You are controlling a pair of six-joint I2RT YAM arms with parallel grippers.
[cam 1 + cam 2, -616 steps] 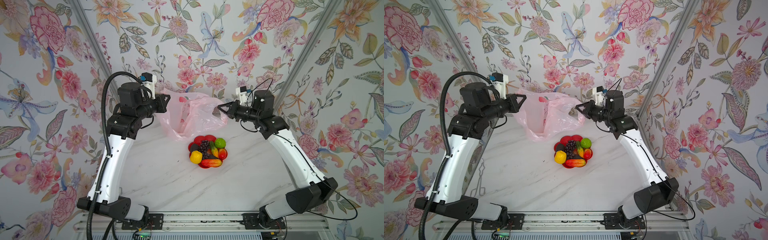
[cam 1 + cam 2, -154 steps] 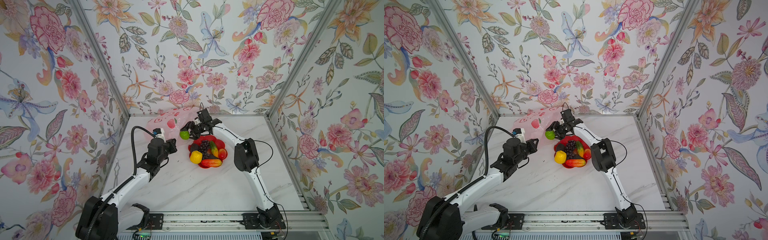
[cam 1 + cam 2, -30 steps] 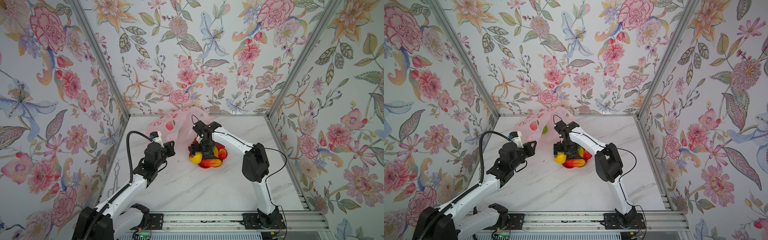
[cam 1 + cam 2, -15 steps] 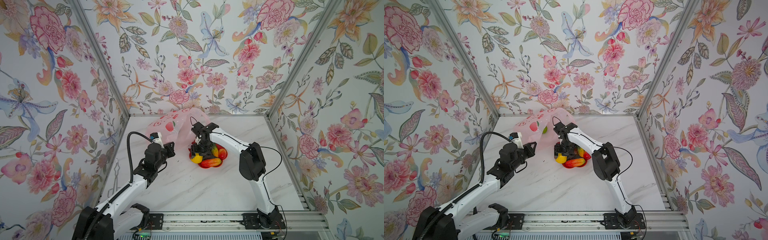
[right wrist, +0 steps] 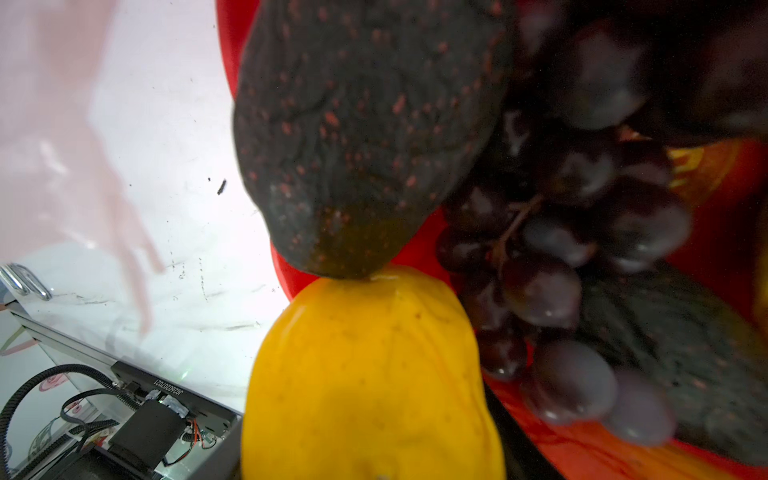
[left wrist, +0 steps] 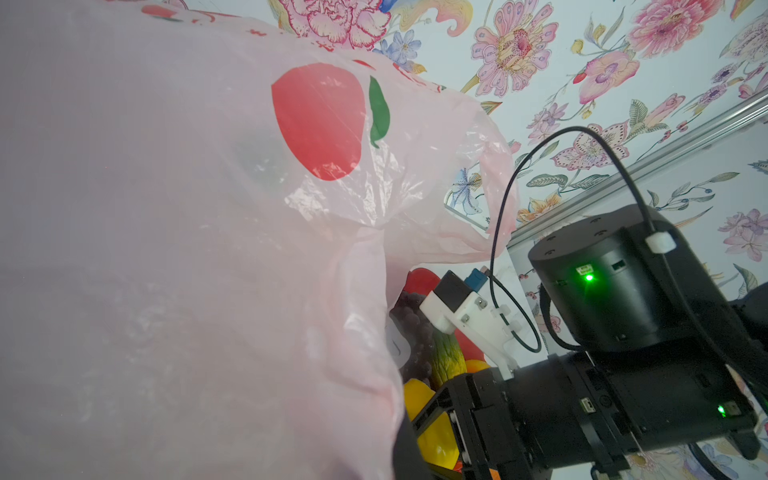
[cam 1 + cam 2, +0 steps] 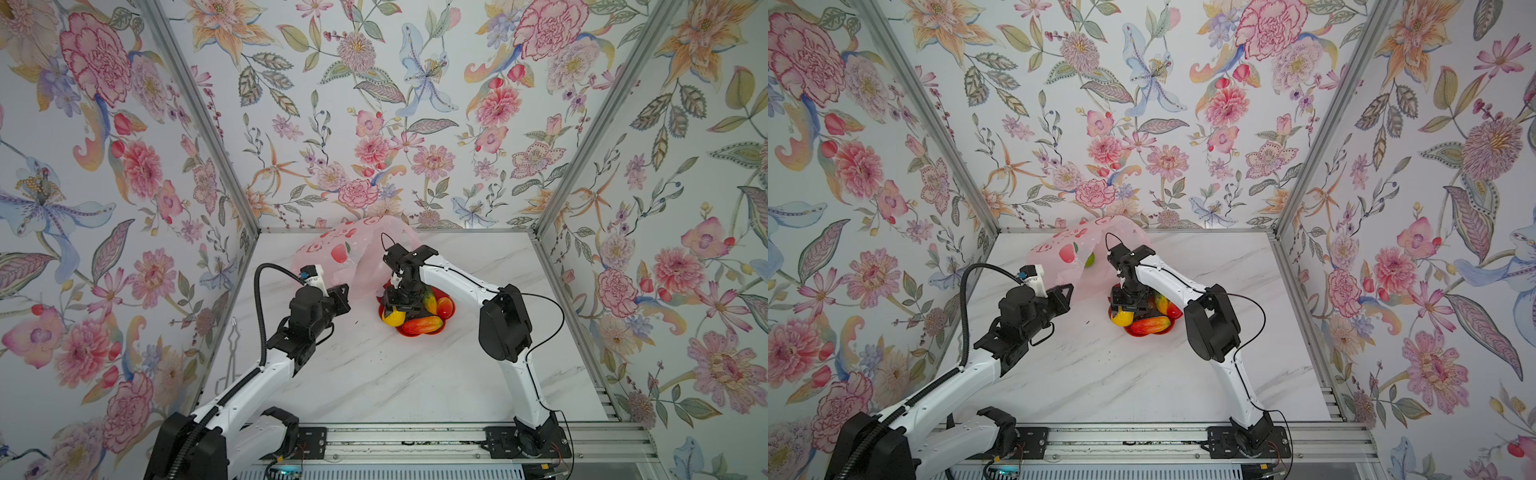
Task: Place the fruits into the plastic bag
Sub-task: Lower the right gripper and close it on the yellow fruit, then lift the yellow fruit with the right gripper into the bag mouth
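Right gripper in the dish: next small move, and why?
Probably lift, as the jaws have already closed on a fruit. The right gripper is down in the dish, over the avocado and the yellow fruit, which touch. Its jaws are on either side of the yellow fruit, so that is the one it takes. The left gripper holds the bag edge up beside the dish, ready.

Marble tabletop (image 7: 374, 374): pink plastic bag (image 7: 328, 255) at back, red dish (image 7: 436, 332) just beside it, mid-table.
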